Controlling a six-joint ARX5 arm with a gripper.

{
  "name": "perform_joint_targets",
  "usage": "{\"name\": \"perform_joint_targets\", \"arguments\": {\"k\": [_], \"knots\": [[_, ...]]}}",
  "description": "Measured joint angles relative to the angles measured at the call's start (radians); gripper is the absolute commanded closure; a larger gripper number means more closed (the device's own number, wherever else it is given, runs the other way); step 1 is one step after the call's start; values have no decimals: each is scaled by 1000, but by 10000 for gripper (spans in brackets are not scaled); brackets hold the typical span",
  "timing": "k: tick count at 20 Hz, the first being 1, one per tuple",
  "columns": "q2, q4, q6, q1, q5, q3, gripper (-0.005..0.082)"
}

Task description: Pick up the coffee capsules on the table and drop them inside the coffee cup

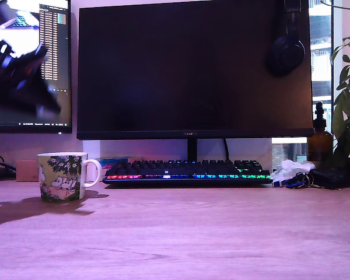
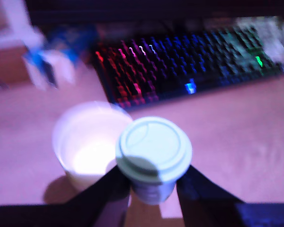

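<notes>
While the arm is hanging above the desk, the scene is reading as follows.

Gripper (image 2: pixel 153 189): it is clenching the pale capsule (image 2: pixel 154 156) between its two dark fingers (image 2: pixel 109 189), which are pressing the tapered body just under the wide rim.

Capsule place: in the wrist view it is sitting in the jaws at about 4 o'clock from the cup's open mouth, overlapping the rim's edge and not yet over the middle. The blur is making its height above the cup hard to judge.

Coffee cup (image 1: pixel 61 176): in the exterior view it is standing upright on the wooden table (image 1: pixel 192 233), at roughly 9 o'clock from the lit keyboard (image 1: pixel 186 171), handle pointing toward the keyboard. The wrist view is showing its white inside (image 2: pixel 87 142), apparently empty.

Arm in exterior view: only a dark blurred shape (image 1: pixel 17 70) is showing at 12 o'clock above the cup.

Handling: the capsule is probably light, stiff and thin-walled, with smooth sides that could slip; a moderate squeeze under the rim is looking right, since the flange stops it from sliding down.

Other capsule: none is showing on the table in either view.

Next need: shifting toward the cup's centre before letting go.
</notes>
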Motion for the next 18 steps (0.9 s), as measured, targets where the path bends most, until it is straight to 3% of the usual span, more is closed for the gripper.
{"name": "perform_joint_targets", "arguments": {"k": [6, 10, 12, 18], "knots": [[191, -83, -7, 0, -39, 175, 624], [306, -130, -22, 0, -101, 265, 623], [338, -202, -23, 0, -133, 308, 621], [350, -224, -24, 0, -162, 322, 621]]}}
